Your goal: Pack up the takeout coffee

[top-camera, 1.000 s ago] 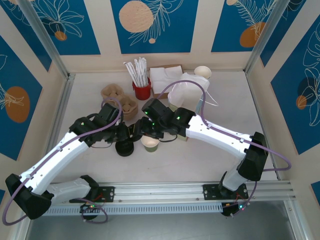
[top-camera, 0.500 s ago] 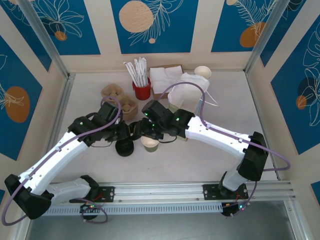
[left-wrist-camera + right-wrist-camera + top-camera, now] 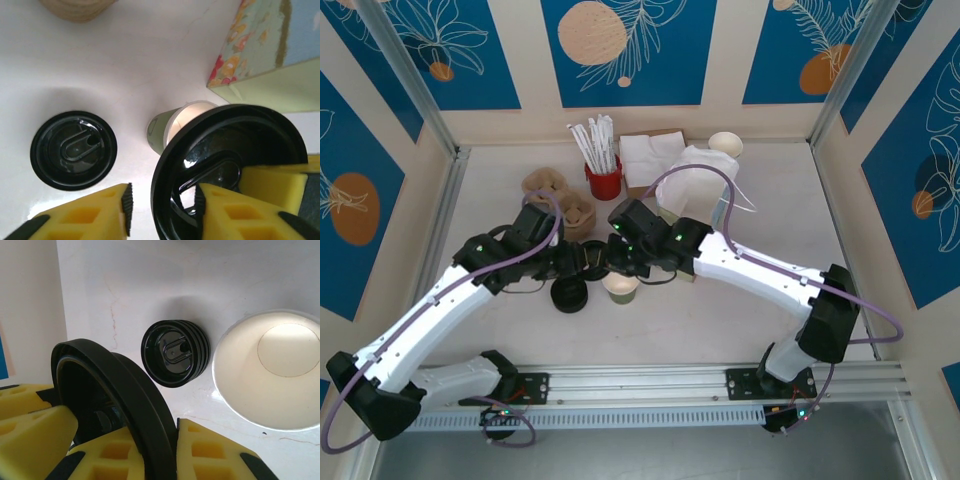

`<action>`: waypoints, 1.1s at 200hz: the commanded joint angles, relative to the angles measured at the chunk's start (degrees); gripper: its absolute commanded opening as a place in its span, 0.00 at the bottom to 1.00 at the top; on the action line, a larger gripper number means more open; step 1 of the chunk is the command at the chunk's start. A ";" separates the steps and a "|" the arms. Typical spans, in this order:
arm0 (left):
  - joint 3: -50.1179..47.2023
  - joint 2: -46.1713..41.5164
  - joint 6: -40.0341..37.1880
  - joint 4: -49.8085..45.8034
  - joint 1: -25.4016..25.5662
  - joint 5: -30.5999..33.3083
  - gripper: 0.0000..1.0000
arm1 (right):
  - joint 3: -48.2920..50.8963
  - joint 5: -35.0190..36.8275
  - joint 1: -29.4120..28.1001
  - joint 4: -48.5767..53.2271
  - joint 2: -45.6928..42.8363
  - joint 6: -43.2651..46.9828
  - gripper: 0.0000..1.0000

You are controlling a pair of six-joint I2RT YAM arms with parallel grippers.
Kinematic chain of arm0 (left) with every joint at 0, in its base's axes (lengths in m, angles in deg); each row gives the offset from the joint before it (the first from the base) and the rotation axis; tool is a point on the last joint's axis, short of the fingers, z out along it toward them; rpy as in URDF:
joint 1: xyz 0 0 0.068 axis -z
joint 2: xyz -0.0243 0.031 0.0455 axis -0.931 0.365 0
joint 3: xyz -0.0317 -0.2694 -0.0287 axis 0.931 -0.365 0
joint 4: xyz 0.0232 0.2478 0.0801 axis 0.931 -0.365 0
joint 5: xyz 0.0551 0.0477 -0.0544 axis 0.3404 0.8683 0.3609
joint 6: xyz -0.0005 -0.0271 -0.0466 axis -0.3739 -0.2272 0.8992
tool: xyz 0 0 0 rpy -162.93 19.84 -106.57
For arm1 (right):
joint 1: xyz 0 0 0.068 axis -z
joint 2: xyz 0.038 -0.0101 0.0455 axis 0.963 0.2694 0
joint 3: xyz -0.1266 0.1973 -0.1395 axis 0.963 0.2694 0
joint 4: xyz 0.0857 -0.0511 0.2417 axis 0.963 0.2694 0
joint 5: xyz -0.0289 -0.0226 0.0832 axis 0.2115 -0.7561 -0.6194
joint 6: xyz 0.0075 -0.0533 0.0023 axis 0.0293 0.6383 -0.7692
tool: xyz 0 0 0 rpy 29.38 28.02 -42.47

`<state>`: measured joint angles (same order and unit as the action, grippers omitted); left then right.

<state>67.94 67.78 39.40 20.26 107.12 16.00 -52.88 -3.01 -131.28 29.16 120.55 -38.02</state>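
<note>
1. My right gripper (image 3: pixel 161 444) is pinched narrow on the rim of a black lid (image 3: pixel 92 385). It holds the lid on edge, up off the table.
2. My left gripper (image 3: pixel 164 199) stands partly open around the same lid. The rim sits between its yellow fingers (image 3: pixel 87 215), and I see a clear gap on one side. I cannot tell whether the other finger touches the rim.
3. From above, both tools meet nose to nose at mid-table, just behind the cup.
4. The takeout coffee cup (image 3: pixel 620 287) stands upright on the table (image 3: pixel 740 310), near the middle and a little toward my side. Its olive-green wall shows, its mouth is uncovered, and the inside looks pale.
5. On the left wrist camera the held lid hangs in front of the cup and overlaps part of its rim. I cannot tell whether the two touch.
6. A stack of black lids (image 3: pixel 569 295) lies flat on the table, just to the left of the cup and apart from it.
7. Toward the back wall I see a red cup of wrapped straws (image 3: pixel 604 178), a pile of napkins (image 3: pixel 648 150), a white bag (image 3: pixel 698 180) and a stack of white cups (image 3: pixel 725 143).
8. A brown pulp carrier (image 3: pixel 542 183) sits behind my left arm.
</note>
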 commanded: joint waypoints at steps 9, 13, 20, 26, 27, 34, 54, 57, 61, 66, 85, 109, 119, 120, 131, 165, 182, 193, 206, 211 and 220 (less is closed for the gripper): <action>3.80 -3.72 -8.14 2.33 0.71 -0.68 0.51 | -0.06 -2.56 1.43 3.32 -3.09 -0.67 0.00; 4.08 -4.19 -9.50 2.68 0.75 -0.75 0.52 | -0.05 -2.91 1.68 3.63 -3.32 -0.69 0.00; 4.63 -5.06 -12.19 3.28 0.83 -0.95 0.54 | -0.04 -3.76 2.07 4.19 -3.71 -0.53 0.00; 5.05 -5.97 -14.55 3.85 0.99 -1.23 0.56 | -0.21 -4.78 2.47 5.00 -4.01 -0.43 0.00; 5.11 -6.11 -14.92 3.94 1.05 -1.23 0.57 | -0.26 -4.86 2.53 5.13 -4.01 -0.43 0.00; 5.51 -7.04 -18.20 4.64 1.38 -1.32 0.60 | -0.51 -5.89 2.98 6.12 -4.45 -0.28 0.00; 6.42 -9.91 -28.53 6.27 3.17 -2.45 0.65 | -1.67 -10.03 4.17 9.60 -5.09 0.66 0.00; 6.59 -10.32 -30.13 6.31 3.60 -2.53 0.65 | -1.86 -10.41 4.24 10.33 -5.26 0.71 0.00; 6.90 -10.69 -32.32 6.32 4.17 -2.68 0.65 | -2.17 -10.87 4.28 11.18 -5.50 0.93 0.00; 7.09 -11.09 -34.90 6.32 4.90 -2.81 0.65 | -2.64 -11.64 4.32 12.44 -5.78 1.29 0.00; 8.21 -12.11 -43.38 5.81 7.78 -3.04 0.63 | -3.65 -15.10 4.74 16.56 -6.71 2.25 0.00; 6.71 -14.04 -53.65 8.21 11.10 -4.04 0.62 | -3.02 -20.13 5.61 19.21 -8.69 2.47 0.00; 5.13 -14.59 -57.71 9.80 13.03 -3.09 0.62 | -2.53 -21.45 5.99 19.89 -9.85 2.34 0.00; 4.98 -14.55 -58.12 9.95 13.22 -2.91 0.62 | -2.52 -21.54 6.09 19.91 -9.92 2.32 0.00; 3.90 -14.33 -62.38 10.75 16.06 -1.42 0.61 | -2.04 -21.98 6.56 20.81 -11.46 2.12 0.00; -0.52 -13.51 -76.36 15.35 25.50 2.06 0.64 | -1.55 -25.17 9.38 24.14 -13.98 3.75 0.00; -2.78 -13.28 -81.06 19.41 28.13 3.30 0.66 | -0.77 -26.45 10.60 24.51 -15.01 4.38 0.00; -3.19 -12.91 -82.71 21.08 28.60 3.44 0.67 | -0.35 -27.04 11.14 24.80 -15.43 4.74 0.00; -2.81 -11.66 -84.10 21.50 28.87 3.88 0.66 | -0.14 -27.85 11.55 25.03 -15.59 5.05 0.00; -2.64 -11.06 -84.63 21.61 29.01 4.38 0.65 | -0.06 -27.91 11.55 24.99 -15.69 5.11 0.00; -2.47 -10.06 -85.49 21.52 29.15 5.17 0.63 | 0.04 -28.23 11.73 24.80 -15.82 5.09 0.00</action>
<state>64.99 56.50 -39.35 37.44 135.36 18.58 -53.91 -27.45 -119.98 51.94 105.73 -34.46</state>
